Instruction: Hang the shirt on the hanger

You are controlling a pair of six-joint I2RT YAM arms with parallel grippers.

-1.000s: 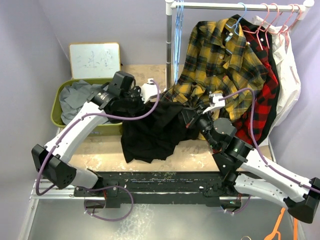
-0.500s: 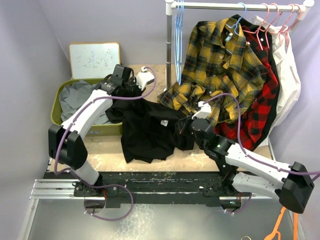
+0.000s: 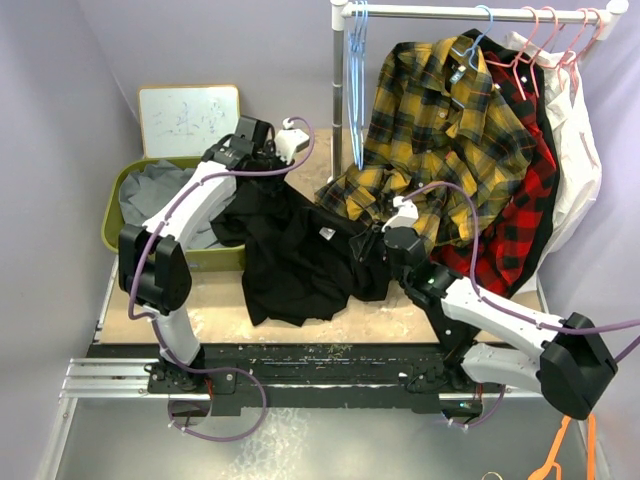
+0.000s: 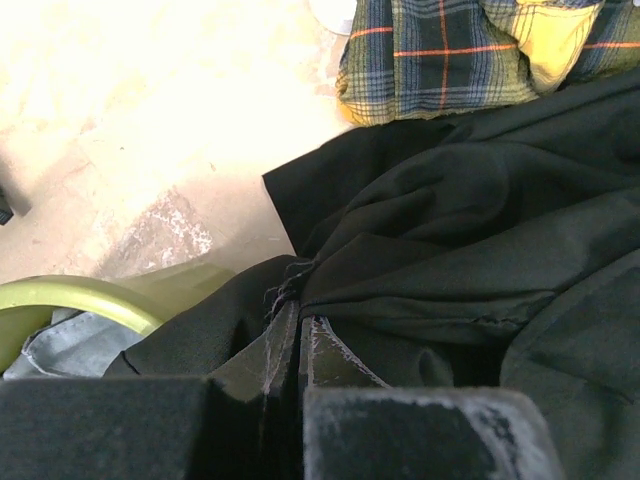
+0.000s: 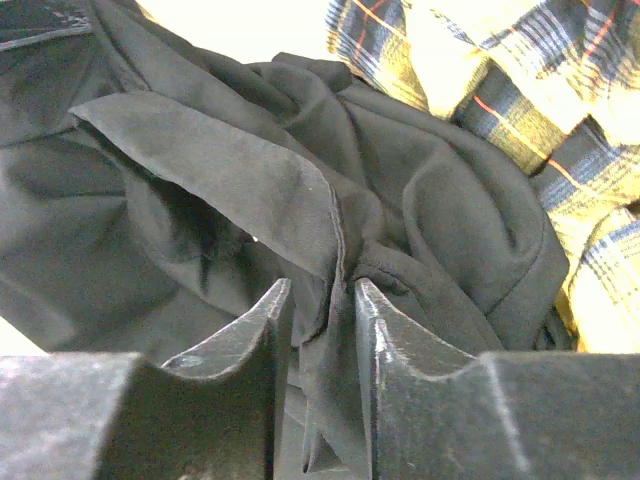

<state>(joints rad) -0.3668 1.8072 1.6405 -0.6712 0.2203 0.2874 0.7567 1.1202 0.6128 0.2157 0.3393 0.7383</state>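
Note:
The black shirt (image 3: 300,262) lies crumpled in the middle of the table, one end draped toward the green bin. My left gripper (image 3: 262,172) is at the shirt's far left corner, shut on a frayed edge of the black fabric (image 4: 330,262). My right gripper (image 3: 378,252) sits at the shirt's right side, jaws parted, with a loose fold of the shirt (image 5: 330,250) hanging between the fingers (image 5: 262,318). A bare light-blue hanger (image 3: 357,60) hangs at the left end of the rail, away from both grippers.
A green bin (image 3: 110,232) holding a grey garment (image 3: 150,195) stands at the left, a whiteboard (image 3: 190,120) behind it. The rack carries a yellow plaid shirt (image 3: 440,130), a red plaid one (image 3: 520,205), a white garment (image 3: 580,150) and pink hangers (image 3: 548,30).
My left gripper has moved toward the back of the table, still holding the shirt, which has spread out. The right gripper's jaws have parted from shut.

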